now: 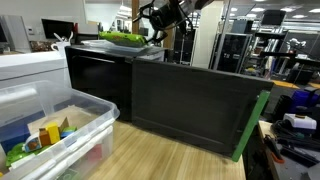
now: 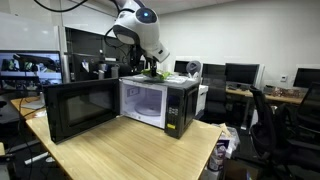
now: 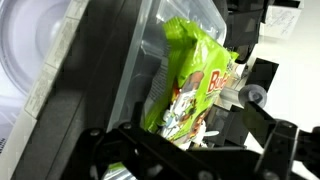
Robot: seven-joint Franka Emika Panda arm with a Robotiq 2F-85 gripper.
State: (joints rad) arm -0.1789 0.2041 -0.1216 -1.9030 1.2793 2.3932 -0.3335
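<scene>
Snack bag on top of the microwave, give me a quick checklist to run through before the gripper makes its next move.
1. Gripper open: ok, jaws stand wide.
2. Snack bag centred in the wrist view: ok.
3. Bag lying on top of the microwave: ok in both exterior views.
4. Bag gripped: not ok, nothing is closed on it.
5. Gripper touching the bag: cannot tell.
6. Microwave door swung open: ok.
</scene>
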